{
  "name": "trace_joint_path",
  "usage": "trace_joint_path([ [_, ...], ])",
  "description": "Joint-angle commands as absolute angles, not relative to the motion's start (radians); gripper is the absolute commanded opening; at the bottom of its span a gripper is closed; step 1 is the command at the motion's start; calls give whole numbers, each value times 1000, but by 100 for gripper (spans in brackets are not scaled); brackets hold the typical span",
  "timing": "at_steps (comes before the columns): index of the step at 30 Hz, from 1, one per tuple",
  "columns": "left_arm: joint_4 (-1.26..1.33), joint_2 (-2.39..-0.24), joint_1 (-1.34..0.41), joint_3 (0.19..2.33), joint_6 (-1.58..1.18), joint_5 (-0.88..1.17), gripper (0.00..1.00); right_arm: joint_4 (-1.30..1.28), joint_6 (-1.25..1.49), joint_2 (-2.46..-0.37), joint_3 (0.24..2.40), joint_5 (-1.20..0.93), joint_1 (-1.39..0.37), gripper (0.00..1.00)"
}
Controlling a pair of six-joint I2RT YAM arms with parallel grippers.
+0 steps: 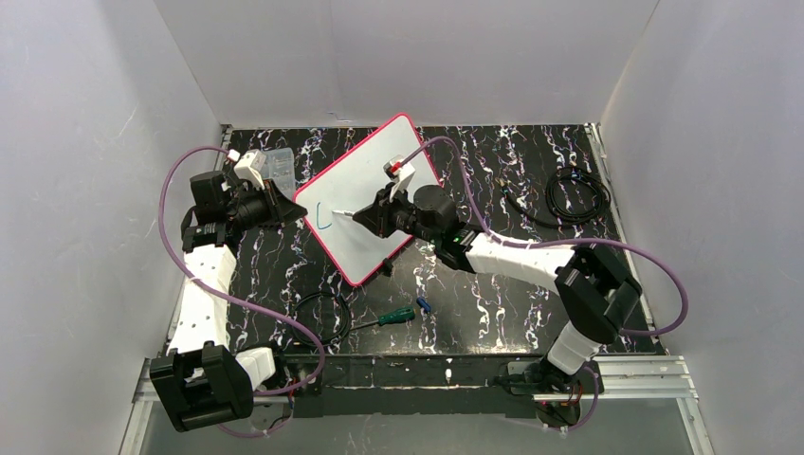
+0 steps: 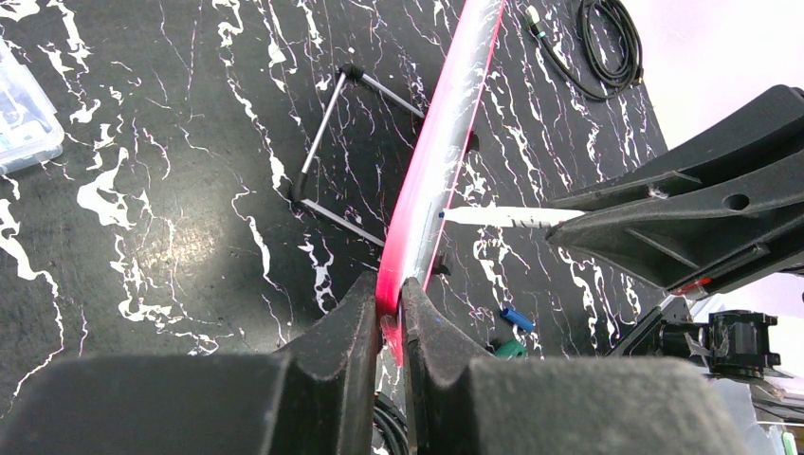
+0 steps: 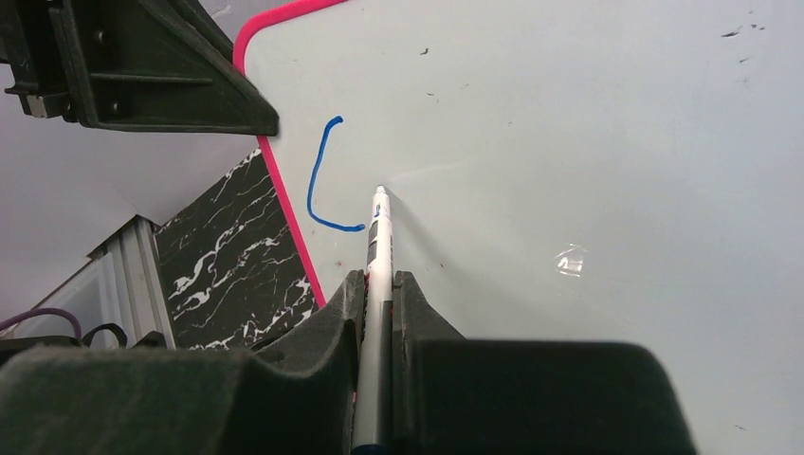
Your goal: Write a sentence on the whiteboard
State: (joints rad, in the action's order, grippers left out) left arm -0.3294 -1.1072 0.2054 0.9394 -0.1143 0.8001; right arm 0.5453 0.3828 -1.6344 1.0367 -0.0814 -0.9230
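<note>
The whiteboard [image 1: 372,166] is found at the back middle of the table, turned diagonally and raised off the surface at a tilt, with its pink frame pinched between the closed jaws of the left gripper [image 2: 389,289] at the board's left edge. The right gripper [image 3: 379,280] is clamped shut on a white marker [image 3: 379,242], whose tip is set on or just above the board beside the one blue stroke [image 3: 322,180], a C-like curve near the left edge. The sentence is judged barely begun: one letter at most is drawn, and nearly all the writing is left. The scene is enclosed by plain white walls [image 1: 427,57]; the table [image 1: 493,284] is black with white veining, and a coiled black cable [image 1: 578,194], a green-handled screwdriver [image 1: 393,316] and a small blue cap [image 1: 423,305] are seen lying on it.
</note>
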Motion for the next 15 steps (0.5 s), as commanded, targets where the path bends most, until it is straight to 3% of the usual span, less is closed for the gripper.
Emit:
trace_joint_path([
  [1, -356, -1083, 205, 934, -75, 776, 0, 604, 380, -1663, 1096, -81, -917, 1],
  [15, -357, -1084, 205, 935, -72, 773, 0, 580, 379, -1667, 1043, -126, -918, 1],
])
